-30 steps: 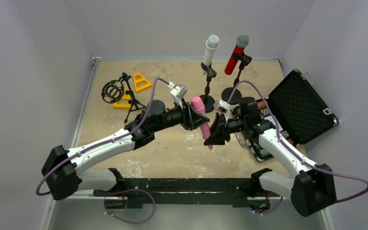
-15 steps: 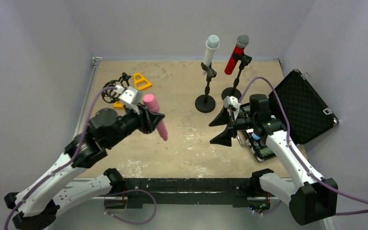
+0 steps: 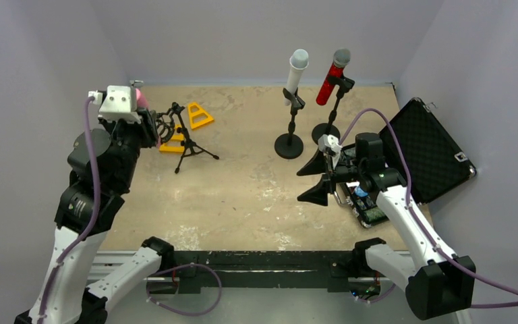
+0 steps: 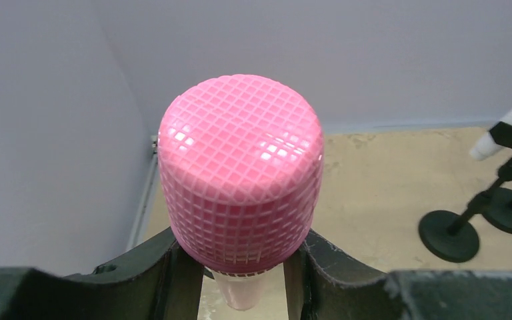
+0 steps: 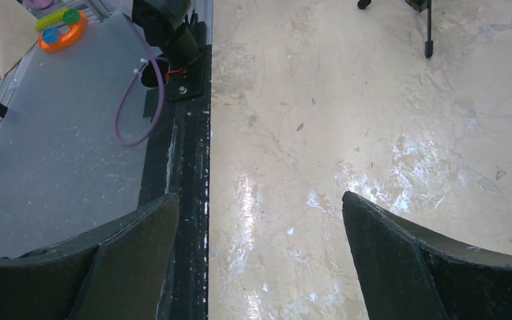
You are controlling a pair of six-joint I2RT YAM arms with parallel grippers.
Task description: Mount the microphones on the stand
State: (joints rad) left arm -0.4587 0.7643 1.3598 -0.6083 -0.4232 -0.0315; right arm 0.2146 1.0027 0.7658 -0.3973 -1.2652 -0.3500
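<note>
My left gripper [image 4: 243, 267] is shut on the pink microphone [image 4: 241, 177], whose mesh head points at the wrist camera. In the top view only a bit of the pink microphone [image 3: 139, 100] shows beside the raised left wrist at the far left. A black tripod stand [image 3: 183, 140] with a ring mount stands just to the right of it, holding nothing. The white microphone [image 3: 296, 70] and the glittery red microphone [image 3: 332, 79] sit clipped on two round-base stands at the back. My right gripper [image 3: 301, 187] hangs open mid-table with nothing between its jaws, as the right wrist view [image 5: 260, 220] confirms.
Two yellow triangular pieces [image 3: 199, 115] lie by the tripod stand. An open black case [image 3: 423, 150] sits at the right edge, with a tray of small parts [image 3: 367, 206] under my right arm. The black base rail [image 5: 190, 133] runs along the near edge.
The right gripper opened and let go of the pink microphone. My left arm carried it from the table's middle up to the far left, by the tripod stand.
</note>
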